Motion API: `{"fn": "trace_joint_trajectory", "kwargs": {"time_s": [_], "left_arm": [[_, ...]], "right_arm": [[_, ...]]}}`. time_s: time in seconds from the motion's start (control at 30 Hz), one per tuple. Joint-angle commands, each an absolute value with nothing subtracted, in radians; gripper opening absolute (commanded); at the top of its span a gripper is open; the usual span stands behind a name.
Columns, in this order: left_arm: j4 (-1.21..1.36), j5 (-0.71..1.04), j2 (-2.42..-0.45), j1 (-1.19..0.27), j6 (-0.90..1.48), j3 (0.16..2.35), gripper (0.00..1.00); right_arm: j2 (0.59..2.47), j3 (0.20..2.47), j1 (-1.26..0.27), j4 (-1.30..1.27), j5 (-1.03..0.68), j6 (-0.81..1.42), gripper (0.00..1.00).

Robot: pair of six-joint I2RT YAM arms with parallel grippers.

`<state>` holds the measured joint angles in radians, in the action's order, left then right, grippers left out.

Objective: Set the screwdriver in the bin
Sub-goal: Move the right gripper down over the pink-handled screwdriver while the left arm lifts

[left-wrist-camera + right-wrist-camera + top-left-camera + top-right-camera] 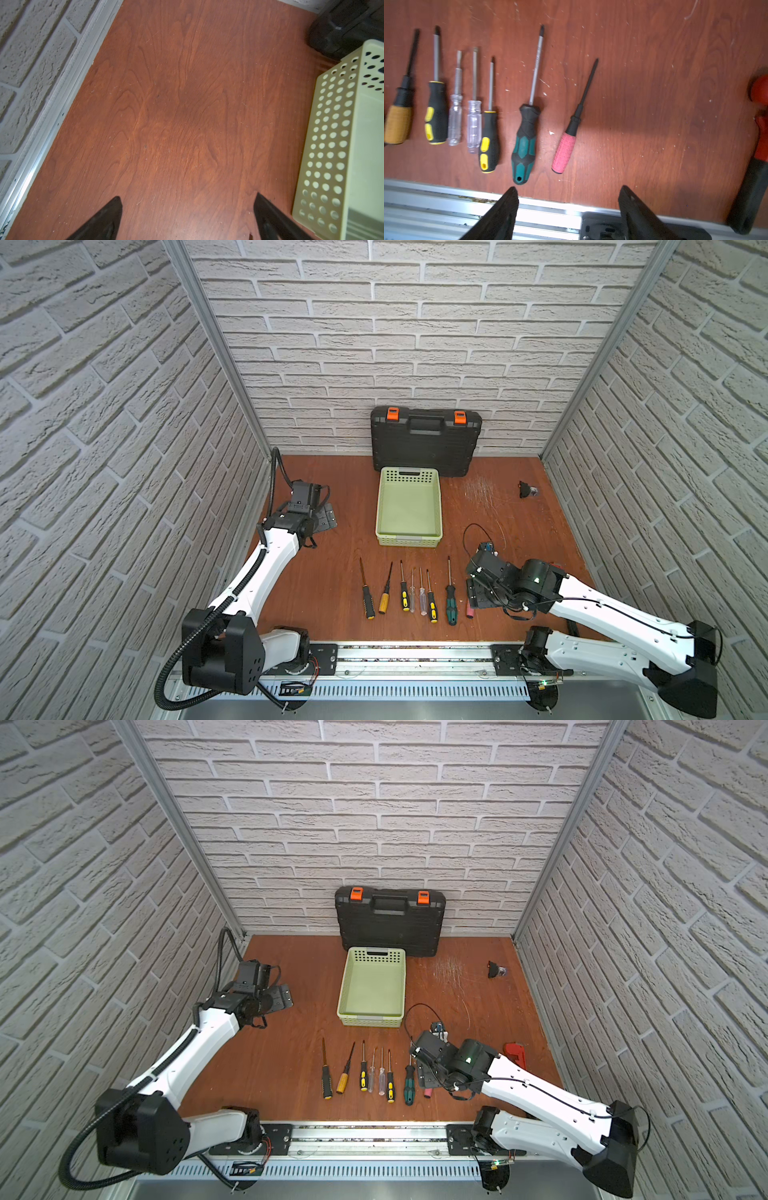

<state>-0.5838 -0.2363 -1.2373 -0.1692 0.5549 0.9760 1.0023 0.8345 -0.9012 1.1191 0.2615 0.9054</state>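
Note:
Several screwdrivers lie side by side near the table's front edge. A pink-handled screwdriver [564, 151] [470, 610] is at the right end of the row, beside a green-handled one [524, 145] [451, 605]. My right gripper [569, 188] [476, 593] [428, 1075] hovers just above the pink one, open, with nothing between its fingers. The bin [408, 540] [370, 1021] [330, 145], pale green with perforated sides, sits mid-table and holds nothing. Left of the bin, my left gripper [188, 195] [326, 518] is open over bare wood.
A black tool case [426, 443] with orange latches leans on the back wall behind the bin. A red wrench [515, 1052] [760, 124] lies partly beneath my right arm. A small black object [527, 489] sits at the back right. Brick walls enclose three sides.

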Motion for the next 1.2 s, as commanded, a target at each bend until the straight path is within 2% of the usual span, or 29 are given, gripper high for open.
{"fn": "trace_joint_trajectory", "kwargs": {"time_s": [0.0, 0.2, 0.43, 0.63, 0.8, 1.0, 1.17], "left_arm": [[-0.575, -0.226, -1.21, -0.172, 0.566, 0.956, 0.98], [-0.59, -0.222, -1.224, -0.172, 0.556, 0.957, 0.98], [-0.596, -0.23, -1.229, -0.172, 0.557, 0.97, 0.98], [-0.6, -0.243, -1.241, -0.171, 0.558, 0.981, 0.98], [-0.615, -0.277, -1.244, -0.171, 0.545, 1.002, 0.98], [-0.633, -0.297, -1.244, -0.17, 0.54, 1.026, 0.98], [-0.644, -0.303, -1.238, -0.17, 0.55, 1.027, 0.98]], "right_arm": [[1.053, 0.837, -0.897, 1.1, 0.299, 0.949, 0.74], [1.166, 0.778, -0.854, 0.941, 0.209, 0.916, 0.67], [1.183, 0.667, -0.779, 0.798, 0.152, 0.918, 0.59], [1.259, 0.641, -0.763, 0.734, 0.129, 0.904, 0.56], [1.27, 0.579, -0.725, 0.644, 0.079, 0.904, 0.47], [1.301, 0.572, -0.721, 0.636, 0.084, 0.878, 0.46], [1.325, 0.554, -0.716, 0.603, 0.052, 0.879, 0.3]]}}
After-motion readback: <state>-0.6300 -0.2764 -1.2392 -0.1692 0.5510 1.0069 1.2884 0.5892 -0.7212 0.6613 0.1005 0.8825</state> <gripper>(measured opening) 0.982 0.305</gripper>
